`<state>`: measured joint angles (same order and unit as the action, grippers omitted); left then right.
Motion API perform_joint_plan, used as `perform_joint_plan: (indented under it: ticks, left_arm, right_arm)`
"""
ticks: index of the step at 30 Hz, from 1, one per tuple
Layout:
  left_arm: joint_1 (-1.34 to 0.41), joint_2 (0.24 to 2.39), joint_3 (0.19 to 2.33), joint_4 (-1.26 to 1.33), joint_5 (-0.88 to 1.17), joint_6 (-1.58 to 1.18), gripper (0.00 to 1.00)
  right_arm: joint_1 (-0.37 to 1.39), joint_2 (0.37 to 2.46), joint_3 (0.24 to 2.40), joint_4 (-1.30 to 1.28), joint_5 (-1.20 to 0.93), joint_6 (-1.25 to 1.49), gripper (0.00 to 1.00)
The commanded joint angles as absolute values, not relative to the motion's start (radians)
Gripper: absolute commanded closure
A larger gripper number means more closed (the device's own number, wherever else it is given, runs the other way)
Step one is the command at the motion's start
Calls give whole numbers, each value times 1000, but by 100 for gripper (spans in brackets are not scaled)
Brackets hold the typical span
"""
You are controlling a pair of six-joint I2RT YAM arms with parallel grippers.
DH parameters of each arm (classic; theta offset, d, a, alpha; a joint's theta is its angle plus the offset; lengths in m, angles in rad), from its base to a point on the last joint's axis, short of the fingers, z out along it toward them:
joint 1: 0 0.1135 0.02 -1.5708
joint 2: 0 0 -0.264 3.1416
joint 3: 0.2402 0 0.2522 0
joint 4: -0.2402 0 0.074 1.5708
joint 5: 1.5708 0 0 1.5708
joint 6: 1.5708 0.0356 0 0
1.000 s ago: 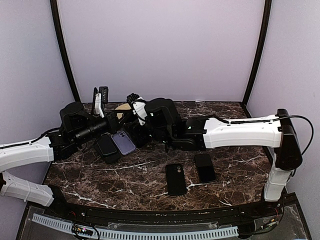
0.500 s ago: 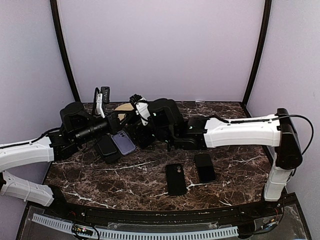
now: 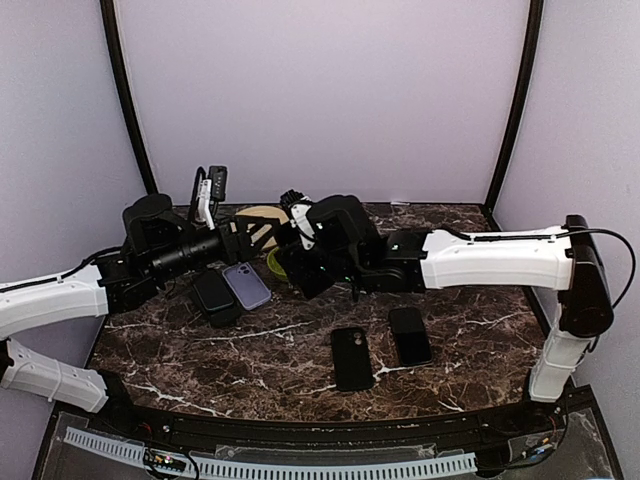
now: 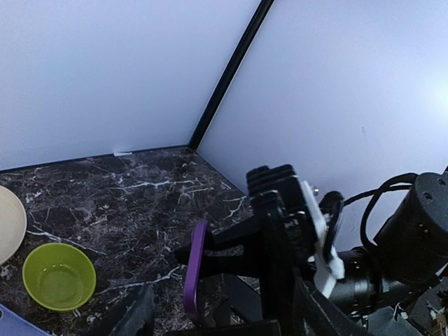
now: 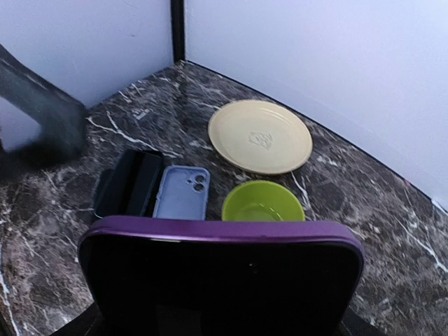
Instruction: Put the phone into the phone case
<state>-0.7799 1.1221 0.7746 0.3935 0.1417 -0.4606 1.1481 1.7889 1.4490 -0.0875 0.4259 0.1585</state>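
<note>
Currently mid-carry: right gripper (image 4: pixel 210 259) clamps the purple-edged phone (image 5: pixel 220 269) on edge in the air, left gripper (image 3: pixel 252 236) spread and empty, phone case (image 3: pixel 246 285) flat on the table (image 3: pixel 480 350) beside a black phone (image 3: pixel 212 297); next likely needs levelling the phone over the case.

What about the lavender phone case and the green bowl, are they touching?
Apart. In the right wrist view a strip of bare table shows between the phone case and the green bowl.
</note>
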Motion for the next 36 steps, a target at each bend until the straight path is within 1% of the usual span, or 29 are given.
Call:
perform_joint_plan:
  ticks: [1,3,4,5,6,7,9,12,14,15,18,26,31,36]
  left_arm:
    - [-790,1140,838,253,130,-365,26]
    - [-795,1142,838,192,92,-312,24]
    - [-800,1145,834,156,72,-263,25]
    - [-816,1159,829,137,64,-234,31]
    - [-849,1171,832,87,54,-162,34]
    - [-872,1215,837,29,56,-89,41]
    - [-945,1303,848,-61,76,-22,51]
    - [-1068,1437,879,-136,117,54,58]
    - [-1120,1525,914,-176,139,87,65]
    - [-1130,1574,923,-187,154,103,68]
    - [-1144,1664,961,-186,183,128,74]
    - [-1155,1881,1128,-221,208,196,83]
    - [-1161,1940,1203,-214,250,225,84]
    - [-1160,1964,1246,-130,215,223,86]
  right_arm:
    - [1124,1693,1373,-252,489,348,74]
    - [1122,1655,1310,-315,492,429,75]
    - [1119,1633,1258,-339,490,461,75]
    - [1111,1607,1219,-356,484,493,76]
    - [1099,1582,1181,-366,465,516,76]
    - [1082,1555,1144,-373,442,535,76]
    - [1047,1506,1085,-387,398,558,76]
    - [1005,1445,1034,-406,378,562,76]
    - [988,1422,1017,-412,368,557,76]
    - [983,1415,1013,-415,366,556,75]
    - [981,1401,999,-418,360,555,74]
    - [979,1366,959,-438,381,590,72]
    - [979,1347,965,-472,398,599,71]
    - [975,1344,981,-474,377,603,71]
